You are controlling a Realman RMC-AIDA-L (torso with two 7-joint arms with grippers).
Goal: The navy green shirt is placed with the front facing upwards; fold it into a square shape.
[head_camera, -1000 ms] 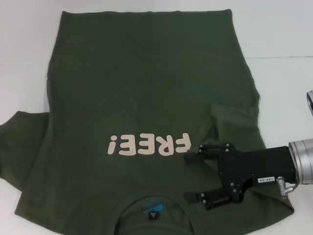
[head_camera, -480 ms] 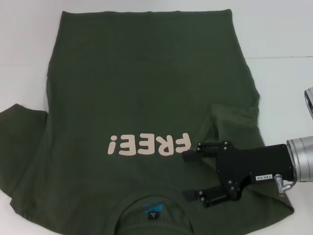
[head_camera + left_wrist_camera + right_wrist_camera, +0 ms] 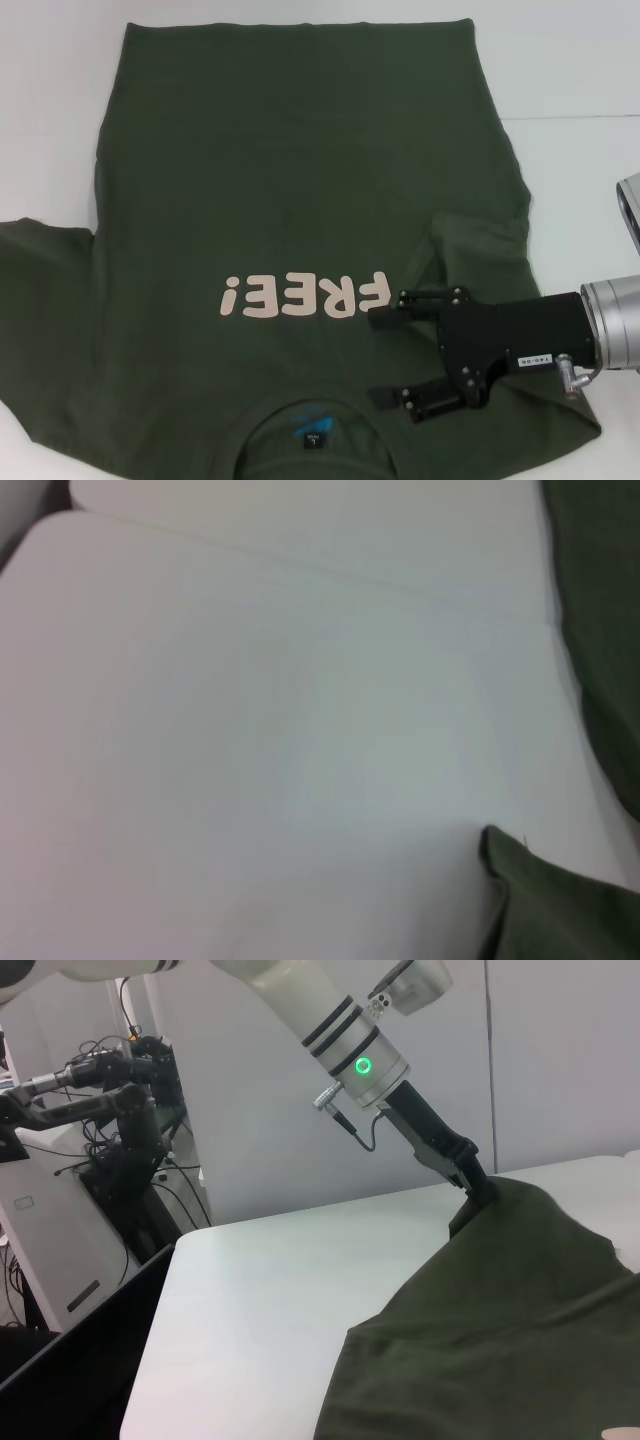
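The navy green shirt [image 3: 290,180] lies front up on the white table, its pink "FREE!" print [image 3: 305,295] upside down to me and its blue neck label [image 3: 314,432] at the near edge. The right sleeve [image 3: 480,245] is folded in onto the body. My right gripper [image 3: 382,360] hovers open just right of the print, nothing between its fingers. The left sleeve [image 3: 40,290] runs off the head view's left edge. In the right wrist view my left gripper [image 3: 472,1182] is shut on a raised edge of the shirt [image 3: 500,1310].
White table [image 3: 570,70] surrounds the shirt at the far side and right. The right wrist view shows the table's edge [image 3: 150,1300] with a rack of equipment and cables [image 3: 110,1160] beyond it. The left wrist view shows bare tabletop [image 3: 300,730] beside green cloth [image 3: 600,630].
The left sleeve has been drawn outward and now reaches the head view's left edge. My right gripper has shifted slightly left over the shirt, still open.
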